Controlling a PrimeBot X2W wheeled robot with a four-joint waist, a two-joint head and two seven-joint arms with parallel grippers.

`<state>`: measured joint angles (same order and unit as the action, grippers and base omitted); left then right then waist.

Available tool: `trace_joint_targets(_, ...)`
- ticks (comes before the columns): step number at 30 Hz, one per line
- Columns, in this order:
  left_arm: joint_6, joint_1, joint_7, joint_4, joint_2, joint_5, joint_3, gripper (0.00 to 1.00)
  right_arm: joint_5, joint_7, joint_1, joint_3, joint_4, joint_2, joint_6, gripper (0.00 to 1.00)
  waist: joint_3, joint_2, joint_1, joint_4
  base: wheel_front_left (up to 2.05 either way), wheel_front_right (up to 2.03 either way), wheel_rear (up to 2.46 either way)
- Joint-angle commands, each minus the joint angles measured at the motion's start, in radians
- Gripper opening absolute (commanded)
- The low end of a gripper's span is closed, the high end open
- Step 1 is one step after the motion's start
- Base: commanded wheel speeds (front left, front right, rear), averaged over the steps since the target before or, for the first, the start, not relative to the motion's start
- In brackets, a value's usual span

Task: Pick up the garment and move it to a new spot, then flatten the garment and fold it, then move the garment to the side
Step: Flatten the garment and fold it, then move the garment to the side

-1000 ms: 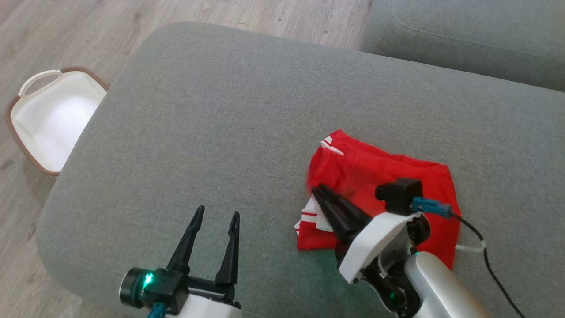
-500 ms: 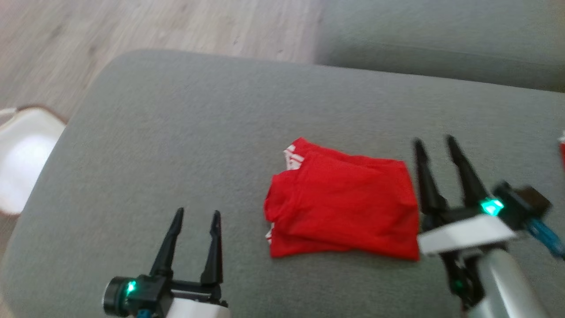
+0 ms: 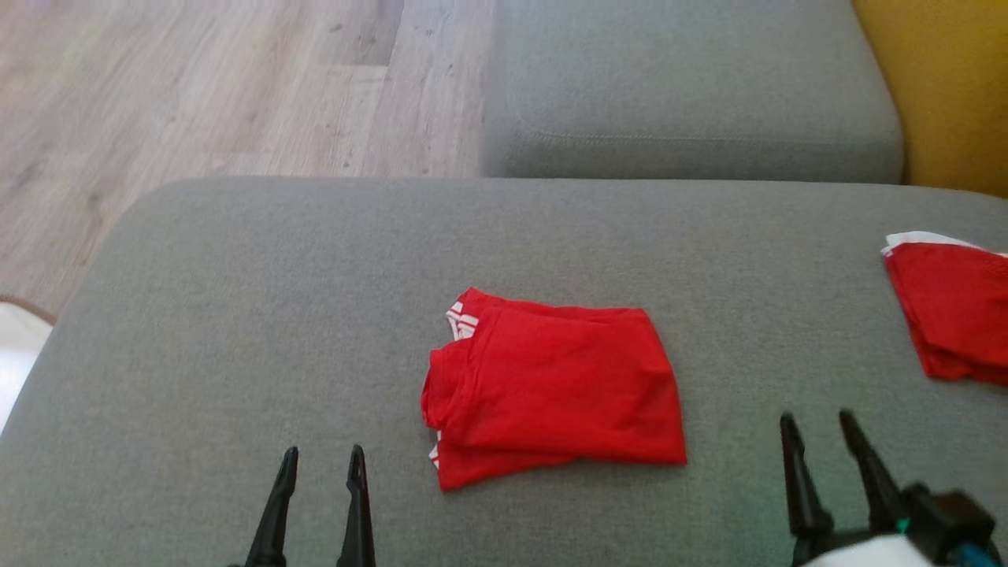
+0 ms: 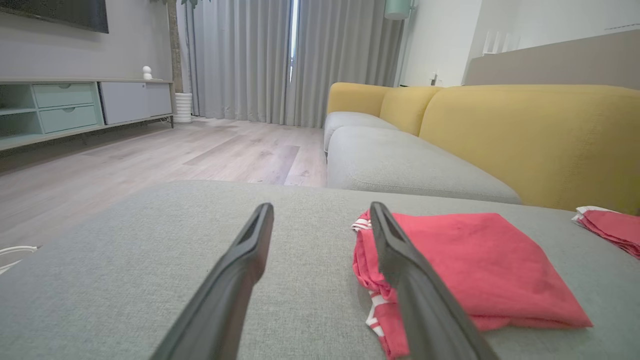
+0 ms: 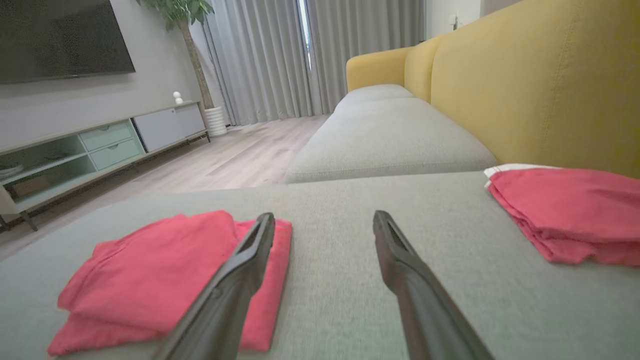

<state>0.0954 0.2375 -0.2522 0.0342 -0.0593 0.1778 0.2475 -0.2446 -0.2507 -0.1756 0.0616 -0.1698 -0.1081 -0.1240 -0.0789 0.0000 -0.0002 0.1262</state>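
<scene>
Grey cushion [image 3: 236,315] bearing folded red garment [image 3: 551,386], wood floor [image 3: 197,87], curtains [image 4: 240,60]

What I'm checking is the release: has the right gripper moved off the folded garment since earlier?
Yes. The right gripper came off the folded garment, moving rightward; it now stands open beside it, apart.

The garment [image 3: 555,386] is red with white striped trim (visible at its left-hand corners in the head view). It is folded into a flat, roughly rectangular stack and lies near the middle of the grey cushion [image 3: 236,315].
</scene>
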Motion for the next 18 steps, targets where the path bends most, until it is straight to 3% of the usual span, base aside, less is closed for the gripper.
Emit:
trace_joint_targets(1,-0.008,-0.032,-0.010,-0.042,0.004,-0.011,-0.029,1.00,0.019,-0.011,0.010,0.021,0.037,-0.006,-0.007,1.00,-0.012,0.0000,0.0002,-0.009,0.00,0.00,0.00)
trace_joint_targets(18,-0.032,-0.052,-0.010,-0.017,0.007,-0.038,-0.047,1.00,0.060,-0.011,-0.030,0.027,0.041,0.027,-0.007,1.00,-0.031,0.0000,0.0002,-0.037,0.00,0.00,0.00)
